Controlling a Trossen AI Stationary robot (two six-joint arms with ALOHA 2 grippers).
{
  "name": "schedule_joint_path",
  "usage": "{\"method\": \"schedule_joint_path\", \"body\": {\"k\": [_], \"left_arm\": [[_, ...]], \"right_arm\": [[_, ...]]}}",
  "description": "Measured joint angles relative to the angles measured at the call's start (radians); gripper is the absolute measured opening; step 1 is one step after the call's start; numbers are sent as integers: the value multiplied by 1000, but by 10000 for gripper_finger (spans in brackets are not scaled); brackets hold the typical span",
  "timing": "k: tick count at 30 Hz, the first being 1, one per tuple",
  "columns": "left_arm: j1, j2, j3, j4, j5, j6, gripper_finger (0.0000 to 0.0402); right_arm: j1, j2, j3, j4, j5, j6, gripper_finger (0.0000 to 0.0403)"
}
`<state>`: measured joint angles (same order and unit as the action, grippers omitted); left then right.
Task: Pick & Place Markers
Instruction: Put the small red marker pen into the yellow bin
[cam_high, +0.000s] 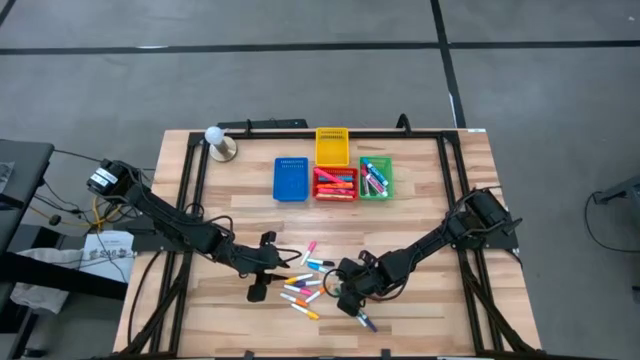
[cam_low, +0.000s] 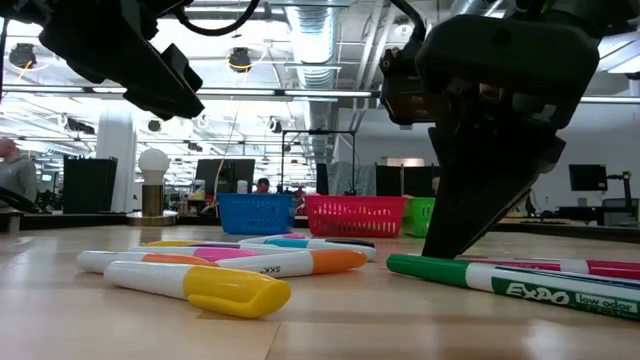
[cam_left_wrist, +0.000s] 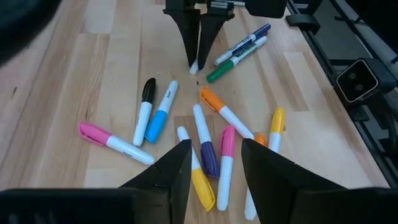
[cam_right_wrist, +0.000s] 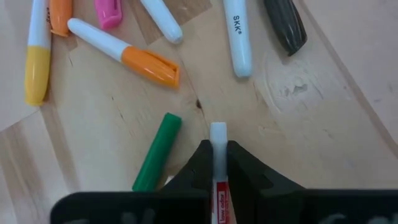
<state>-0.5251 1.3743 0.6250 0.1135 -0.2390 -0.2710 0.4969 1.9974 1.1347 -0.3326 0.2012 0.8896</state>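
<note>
Blue bin (cam_high: 291, 179): square slotted plastic, looks empty
Yellow bin (cam_high: 332, 146): same slotted plastic, behind the red one
Red bin (cam_high: 335, 184): several markers inside
Green bin (cam_high: 376, 177): a few markers inside
Markers (cam_high: 304, 284): slim smooth barrels, many white with coloured caps, scattered on the wooden table (cam_high: 430, 200)
Right gripper (cam_right_wrist: 217, 163): fingers pinched on a white-tipped marker (cam_right_wrist: 218, 146), beside a green marker (cam_right_wrist: 157, 151)
Left gripper (cam_left_wrist: 214, 165): fingers apart, holding nothing, above the scatter
</note>
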Motion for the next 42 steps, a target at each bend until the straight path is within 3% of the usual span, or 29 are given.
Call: {"method": "schedule_joint_path", "body": {"k": [8, 34, 42], "left_arm": [[0, 0, 0, 0, 0, 0, 140], [0, 0, 0, 1, 0, 0, 140], [0, 0, 0, 1, 0, 0, 140]], "right_arm": [[-11, 9, 63, -80, -8, -10, 19], [-192, 13, 572, -697, 8, -418, 0], [-200, 11, 661, -935, -57, -320, 10]]}}
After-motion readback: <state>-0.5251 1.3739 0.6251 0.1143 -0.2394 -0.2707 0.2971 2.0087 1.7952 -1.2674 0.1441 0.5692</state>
